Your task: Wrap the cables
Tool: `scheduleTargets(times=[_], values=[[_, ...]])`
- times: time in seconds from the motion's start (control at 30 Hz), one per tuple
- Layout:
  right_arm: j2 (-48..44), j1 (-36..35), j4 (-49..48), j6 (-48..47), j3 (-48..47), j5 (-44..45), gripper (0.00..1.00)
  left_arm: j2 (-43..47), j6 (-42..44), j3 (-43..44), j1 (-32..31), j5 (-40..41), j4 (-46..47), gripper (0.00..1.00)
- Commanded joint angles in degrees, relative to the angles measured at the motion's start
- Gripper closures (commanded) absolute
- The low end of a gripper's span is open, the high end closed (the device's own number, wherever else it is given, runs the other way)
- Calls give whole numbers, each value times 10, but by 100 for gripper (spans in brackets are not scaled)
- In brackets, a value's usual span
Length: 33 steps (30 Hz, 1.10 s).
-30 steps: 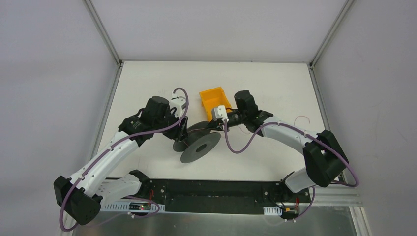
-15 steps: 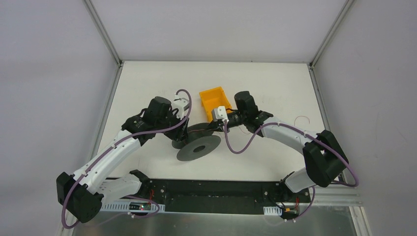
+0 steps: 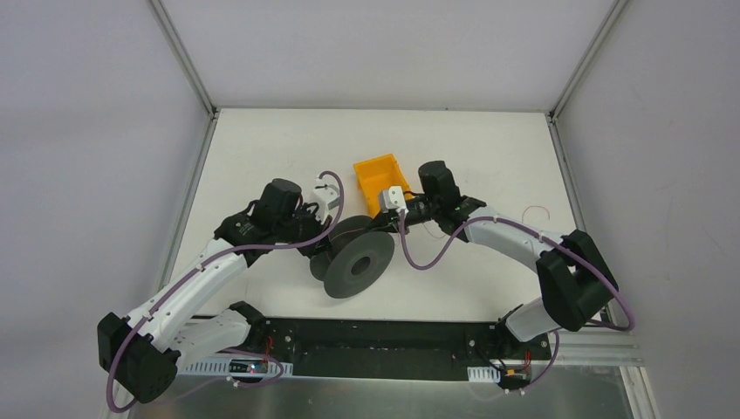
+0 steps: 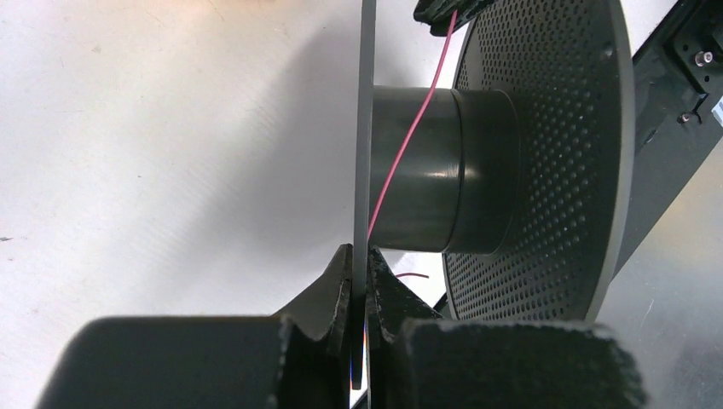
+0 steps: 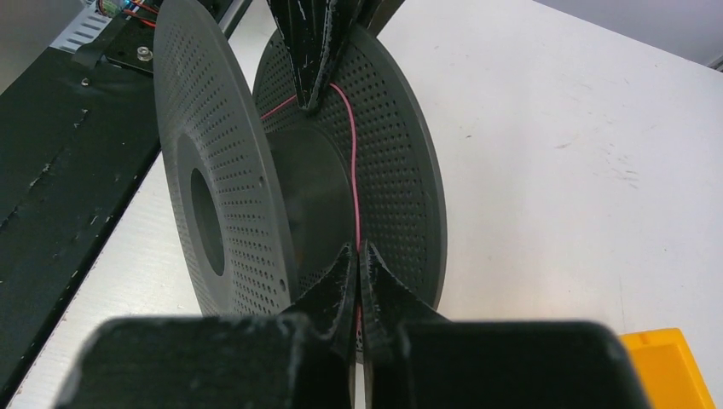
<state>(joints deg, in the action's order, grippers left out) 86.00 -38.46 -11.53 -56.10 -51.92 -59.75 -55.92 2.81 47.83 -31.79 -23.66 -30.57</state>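
A black perforated spool (image 3: 356, 262) stands on edge mid-table between my two grippers. My left gripper (image 4: 360, 256) is shut on the thin rim of one flange (image 4: 365, 128). A thin red cable (image 4: 407, 149) runs across the dark hub (image 4: 443, 170). In the right wrist view the same cable (image 5: 353, 170) drops between the flanges into my right gripper (image 5: 357, 251), which is shut on it. The left gripper's fingers (image 5: 311, 60) show at the top of that view, clamped on the far flange (image 5: 405, 187). A loose cable loop (image 3: 534, 212) lies on the table at the right.
An orange bin (image 3: 380, 179) sits just behind the spool, close to the right wrist. The black base strip (image 3: 375, 345) runs along the table's near edge. Grey walls close in the white table (image 3: 262, 148) at the back and sides.
My left gripper has closed on the spool's flange. The spool has tipped to show more of its near face from above and shifted slightly. The right gripper has stayed shut on the cable.
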Motion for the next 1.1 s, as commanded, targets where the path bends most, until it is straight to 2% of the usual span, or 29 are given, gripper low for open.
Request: scheduleTargets(times=[0.0, 0.2, 0.33, 0.37, 0.43, 0.5, 0.63, 0.8, 0.93, 1.07], values=[[-1, -2, -12, 0, -6, -39, 97, 7, 5, 1, 5, -11, 25, 100], [-41, 2, 2, 51, -9, -34, 77, 24, -6, 3, 5, 12, 26, 100], [-74, 11, 18, 70, -5, 16, 73, 60, -22, -1, 5, 53, 25, 100], [-87, 14, 9, 86, 2, 21, 68, 71, -26, -3, 5, 70, 25, 100], [-111, 21, -4, 97, 17, 17, 51, 96, -46, -6, 5, 103, 22, 100], [-135, 22, -28, 116, 32, 23, 43, 120, -63, -7, 5, 128, 19, 100], [-167, 22, -79, 180, 47, 43, 43, 153, -89, -6, 5, 151, 9, 100], [-202, 21, -176, 362, 72, 93, 46, 171, -129, 17, 5, 163, -15, 100], [-218, 20, -198, 491, 86, 198, 50, 167, -156, 47, 5, 157, -42, 100], [-223, 18, -182, 502, 108, 214, 52, 161, -176, 73, 5, 149, -69, 100]])
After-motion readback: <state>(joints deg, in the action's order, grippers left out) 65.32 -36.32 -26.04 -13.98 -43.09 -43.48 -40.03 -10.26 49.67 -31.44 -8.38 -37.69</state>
